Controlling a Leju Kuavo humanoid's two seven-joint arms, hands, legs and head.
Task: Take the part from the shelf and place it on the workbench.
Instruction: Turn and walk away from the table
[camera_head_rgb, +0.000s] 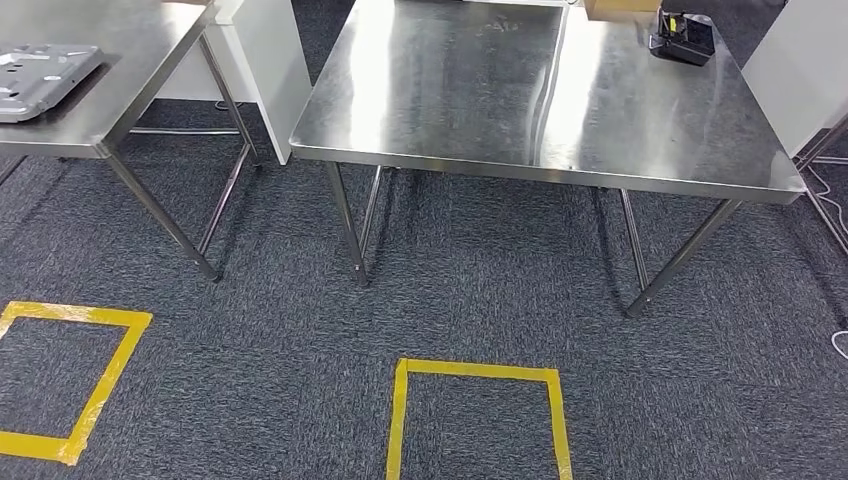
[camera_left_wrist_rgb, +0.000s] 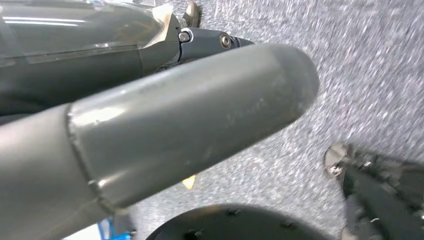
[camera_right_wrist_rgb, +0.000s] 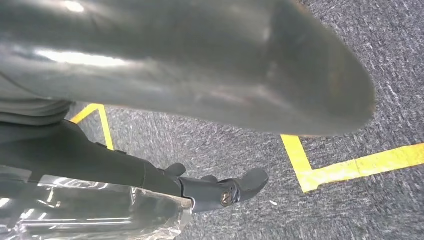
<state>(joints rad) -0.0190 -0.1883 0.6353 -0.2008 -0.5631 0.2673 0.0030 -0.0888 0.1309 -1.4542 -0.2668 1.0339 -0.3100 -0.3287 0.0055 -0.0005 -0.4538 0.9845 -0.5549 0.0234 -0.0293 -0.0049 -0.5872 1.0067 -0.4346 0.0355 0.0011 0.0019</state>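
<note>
- left robot hand (camera_left_wrist_rgb: 190, 115): hangs low over the carpet (camera_head_rgb: 480, 290). the thick thumb lies apart from the dark fingers (camera_left_wrist_rgb: 220, 41), and nothing shows between them, so i read it as spread and empty.
- right robot hand (camera_right_wrist_rgb: 200, 95): also hangs low, over a line of yellow tape. its fingers (camera_right_wrist_rgb: 240, 186) are stretched out away from the thumb, with nothing in its hold that i can make out.
- the part: a flat grey metal piece (camera_head_rgb: 40, 78) lies on the left counter (camera_head_rgb: 130, 50), close to the near edge. it looks like the task's kind of part, but i cannot tell whether it is the one meant. i also cannot tell where the shelf stands.
- risk, wrong thing: with both hands empty, the robot could take this piece off the counter rather than fetch one from the shelf.
- risk, walking: the slanted steel legs of both counters reach out over the carpet, and a turn made too close could clip one.
- risk, stance: stopping off the taped yellow square (camera_head_rgb: 478, 372) in front of the right counter (camera_head_rgb: 450, 90) would leave that top badly within reach.
- risk, set-down: a black device (camera_head_rgb: 683, 38) sits at the far right corner of that counter, and a part placed too deep could knock it.
</note>
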